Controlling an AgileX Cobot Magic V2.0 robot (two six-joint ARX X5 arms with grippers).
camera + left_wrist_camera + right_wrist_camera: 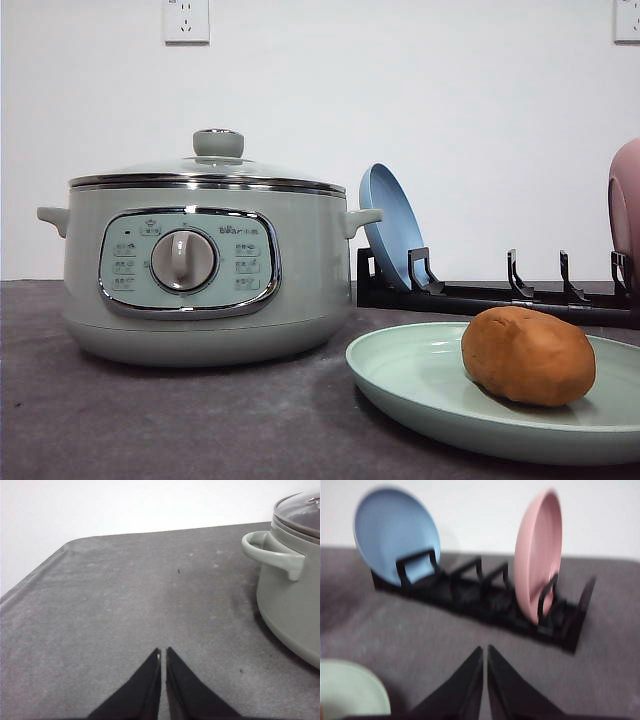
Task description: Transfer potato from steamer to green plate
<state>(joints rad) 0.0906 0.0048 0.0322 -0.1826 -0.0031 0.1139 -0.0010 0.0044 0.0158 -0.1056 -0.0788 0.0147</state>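
The orange-brown potato [528,355] lies on the pale green plate [420,385] at the front right of the table. The sage-green steamer [205,265] stands at the left with its glass lid on. In the left wrist view my left gripper [163,652] is shut and holds nothing, low over bare grey table, with the steamer's side handle [272,555] off to one side. In the right wrist view my right gripper [484,649] is shut and holds nothing, facing the dish rack, with an edge of the green plate [350,692] beside it.
A black dish rack [480,295] stands behind the plate, holding a blue plate [392,225] and a pink dish [626,205] upright. The rack [485,600] with blue plate [395,532] and pink dish [538,555] is blurred. A white wall backs the table.
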